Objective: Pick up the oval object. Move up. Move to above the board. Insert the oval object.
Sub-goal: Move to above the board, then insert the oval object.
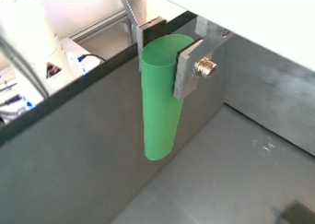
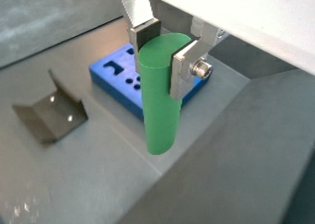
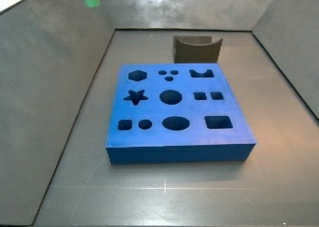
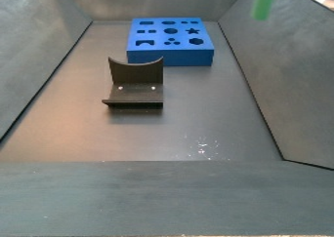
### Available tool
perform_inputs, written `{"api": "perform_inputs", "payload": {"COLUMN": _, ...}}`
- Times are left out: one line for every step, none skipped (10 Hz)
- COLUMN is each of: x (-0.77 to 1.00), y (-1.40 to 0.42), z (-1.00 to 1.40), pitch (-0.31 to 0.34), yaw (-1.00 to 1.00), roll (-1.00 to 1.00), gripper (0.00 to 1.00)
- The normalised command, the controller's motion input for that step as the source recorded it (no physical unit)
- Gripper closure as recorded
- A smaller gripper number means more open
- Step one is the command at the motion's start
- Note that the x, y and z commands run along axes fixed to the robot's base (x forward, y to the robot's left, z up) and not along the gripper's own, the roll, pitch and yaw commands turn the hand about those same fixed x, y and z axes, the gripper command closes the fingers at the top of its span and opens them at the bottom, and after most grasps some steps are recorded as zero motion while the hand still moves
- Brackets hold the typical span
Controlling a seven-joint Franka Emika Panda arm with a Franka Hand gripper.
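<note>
Jaws of the gripper (image 2: 169,45) are clamped on the oval object's (image 2: 164,94) upper end; it is held upright, high above the floor, beside the board (image 2: 131,85) and fixture (image 2: 50,109).

Bright green oval object (image 2: 161,94), blue board (image 3: 174,112), silver gripper (image 2: 167,45).
</note>
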Motion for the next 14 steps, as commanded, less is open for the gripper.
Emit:
{"api": "perform_inputs", "payload": {"x": 0.67, "y": -1.0, "z": 0.14, "pitch": 0.052, "yaw": -0.06, "roll": 0.19, "gripper": 1.0}}
{"api": "perform_inputs", "payload": {"x": 0.66, "y": -1.0, "z": 0.14, "pitch": 0.055, "yaw": -0.02, "roll": 0.06, "gripper": 1.0}}
{"api": "perform_inputs", "payload": {"x": 0.67, "y": -1.0, "z": 0.14, "pitch": 0.058, "yaw": -0.01, "roll": 0.03, "gripper": 1.0}}
{"api": "perform_inputs", "payload": {"x": 0.68, "y": -1.0, "z": 0.14, "pitch": 0.067, "yaw": 0.0, "roll": 0.02, "gripper": 1.0}}
{"api": "perform_inputs", "payload": {"x": 0.68, "y": -1.0, "z": 0.14, "pitch": 0.075, "yaw": 0.0, "roll": 0.0, "gripper": 1.0}}
{"api": "perform_inputs", "payload": {"x": 0.7, "y": -1.0, "z": 0.14, "pitch": 0.098, "yaw": 0.0, "roll": 0.01, "gripper": 1.0}}
{"api": "perform_inputs", "payload": {"x": 0.71, "y": -1.0, "z": 0.15, "pitch": 0.108, "yaw": 0.01, "roll": 0.0, "gripper": 1.0}}
{"api": "perform_inputs", "payload": {"x": 0.74, "y": -1.0, "z": 0.15, "pitch": 0.126, "yaw": 0.01, "roll": 0.01, "gripper": 1.0}}
{"api": "perform_inputs", "payload": {"x": 0.62, "y": -0.83, "z": 0.14, "pitch": 0.127, "yaw": 0.01, "roll": 0.03, "gripper": 1.0}}
{"api": "perform_inputs", "payload": {"x": 0.39, "y": -0.46, "z": 0.08, "pitch": 0.127, "yaw": 0.01, "roll": 0.06, "gripper": 1.0}}
{"api": "perform_inputs", "payload": {"x": 0.29, "y": -0.33, "z": 0.06, "pitch": 0.112, "yaw": 0.01, "roll": 0.06, "gripper": 1.0}}
{"api": "perform_inputs", "payload": {"x": 0.15, "y": -0.17, "z": 0.04, "pitch": 0.067, "yaw": 0.01, "roll": 0.07, "gripper": 1.0}}
{"api": "perform_inputs", "payload": {"x": 0.0, "y": 0.0, "z": -0.03, "pitch": -0.003, "yaw": 0.0, "roll": 0.0, "gripper": 1.0}}
{"api": "perform_inputs", "payload": {"x": 0.0, "y": -0.14, "z": -0.17, "pitch": -0.021, "yaw": 0.02, "roll": 0.0, "gripper": 1.0}}
